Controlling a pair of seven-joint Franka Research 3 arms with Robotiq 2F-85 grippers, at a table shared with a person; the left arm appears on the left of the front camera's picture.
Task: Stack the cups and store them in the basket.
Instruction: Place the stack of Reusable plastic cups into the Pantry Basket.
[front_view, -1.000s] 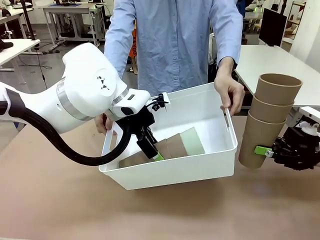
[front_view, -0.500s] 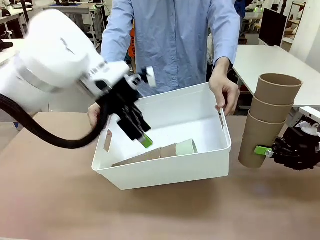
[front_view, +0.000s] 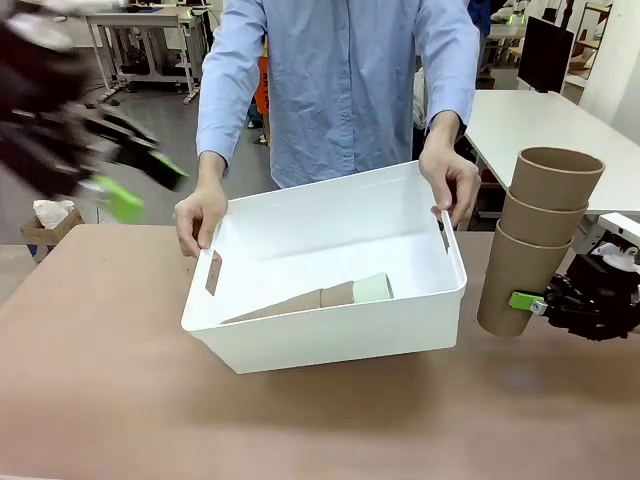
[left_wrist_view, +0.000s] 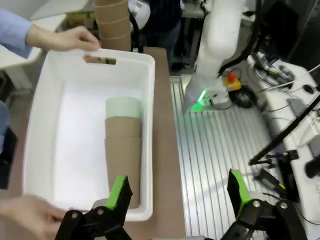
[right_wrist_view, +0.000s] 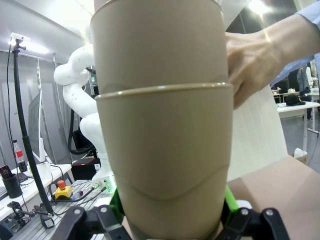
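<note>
The white basket stands mid-table, and a person's hands grip both of its short ends. Inside it lies a stack of cups on its side, tan-brown with a mint green one at its end. The left wrist view looks down on this stack in the basket. My left gripper is blurred, high at the far left, open and empty. My right gripper is shut on an upright stack of three tan cups beside the basket's right end.
The brown table has free room in front of the basket. The person stands right behind the basket. A grooved metal platform with a white arm base runs beside the table edge. Other tables stand farther back.
My left gripper came up out of the basket and swung far left, empty, leaving the lying stack inside. The person shifted the basket slightly. The right gripper and its stack stayed still.
</note>
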